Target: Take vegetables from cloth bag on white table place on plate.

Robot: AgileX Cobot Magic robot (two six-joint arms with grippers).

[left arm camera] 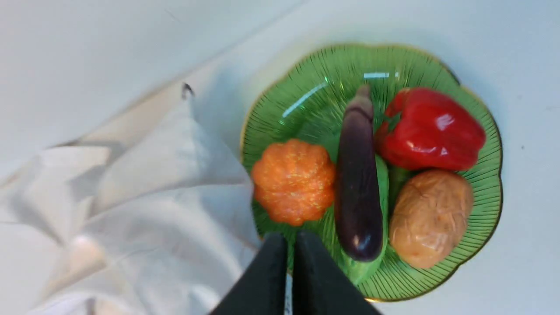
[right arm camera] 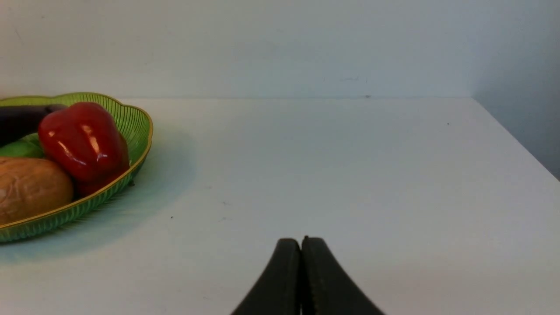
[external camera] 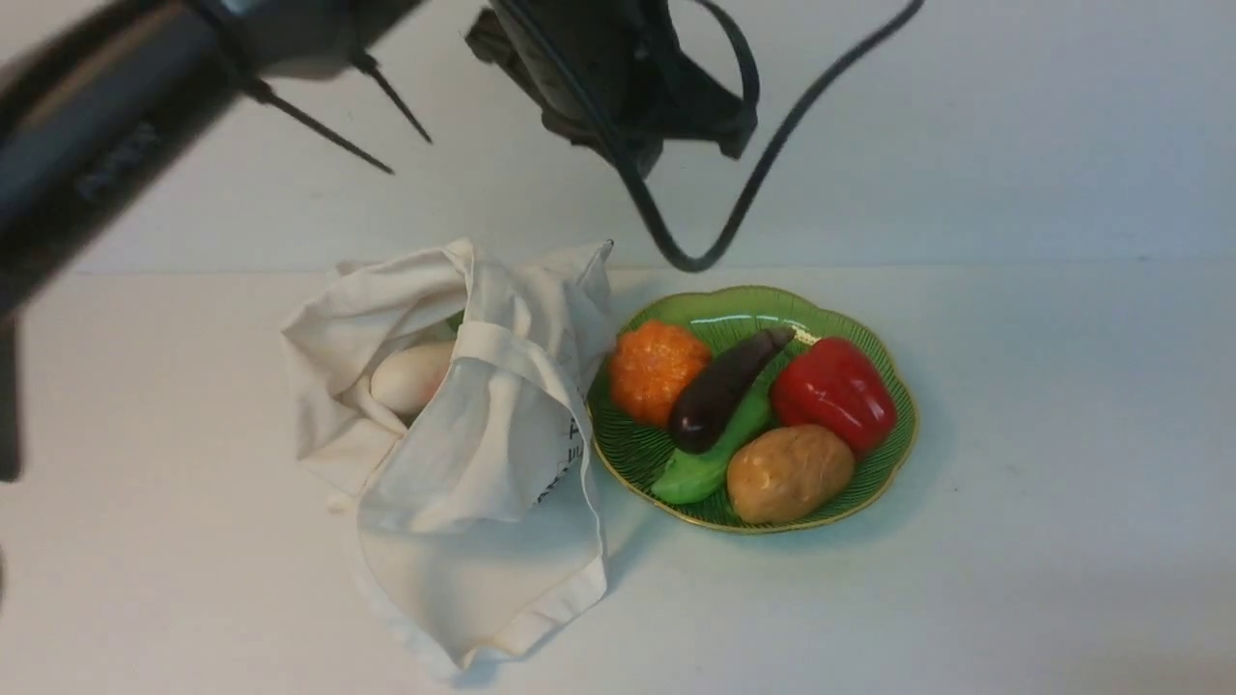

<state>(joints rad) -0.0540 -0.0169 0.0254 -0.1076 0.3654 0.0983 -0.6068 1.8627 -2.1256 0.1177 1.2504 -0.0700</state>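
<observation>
The cloth bag [external camera: 483,434] lies crumpled on the white table [external camera: 1062,434], left of the plate [external camera: 734,309]. A white oblong vegetable [external camera: 413,376] shows in the bag's opening. On the plate lie the dark eggplant [external camera: 724,386] and, under it, the green vegetable [external camera: 705,463]. My left gripper [left arm camera: 291,238] is shut and empty, held high over the plate's [left arm camera: 306,100] edge nearest the bag [left arm camera: 153,197], well above the eggplant [left arm camera: 358,183]. My right gripper [right arm camera: 301,240] is shut and empty over bare table, well apart from the plate [right arm camera: 131,118].
An orange pumpkin [external camera: 655,370], a red bell pepper [external camera: 832,391] and a brown potato [external camera: 790,471] also lie on the plate. My left arm's wrist [external camera: 618,87] and a black cable [external camera: 734,212] hang high at the back. A wall stands behind the table.
</observation>
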